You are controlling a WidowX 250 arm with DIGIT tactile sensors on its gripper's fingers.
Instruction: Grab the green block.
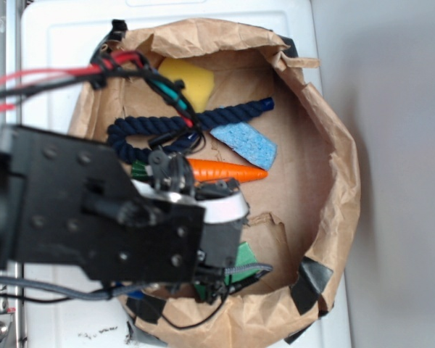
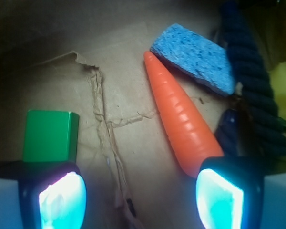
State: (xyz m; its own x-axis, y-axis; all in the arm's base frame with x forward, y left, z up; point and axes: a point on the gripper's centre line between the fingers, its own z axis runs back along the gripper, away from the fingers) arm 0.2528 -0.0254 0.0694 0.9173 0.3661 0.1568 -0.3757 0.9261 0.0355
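The green block (image 2: 50,136) lies flat on the brown paper, just beyond my left fingertip (image 2: 62,200) in the wrist view. In the exterior view only a corner of it (image 1: 245,259) shows under the arm. My gripper (image 2: 140,200) is open and empty, with bare paper between the jaws. It hangs low over the paper-lined basin (image 1: 221,243). The right fingertip (image 2: 221,200) covers the thick end of the orange carrot (image 2: 181,119). The block sits left of the gap, not between the jaws.
A blue sponge (image 2: 195,57) lies beside the carrot's tip. A navy rope (image 1: 188,127) and a yellow sponge (image 1: 188,80) lie farther back. The crumpled paper wall (image 1: 341,181) rings the basin. Red and black cables (image 1: 58,76) run over the left rim.
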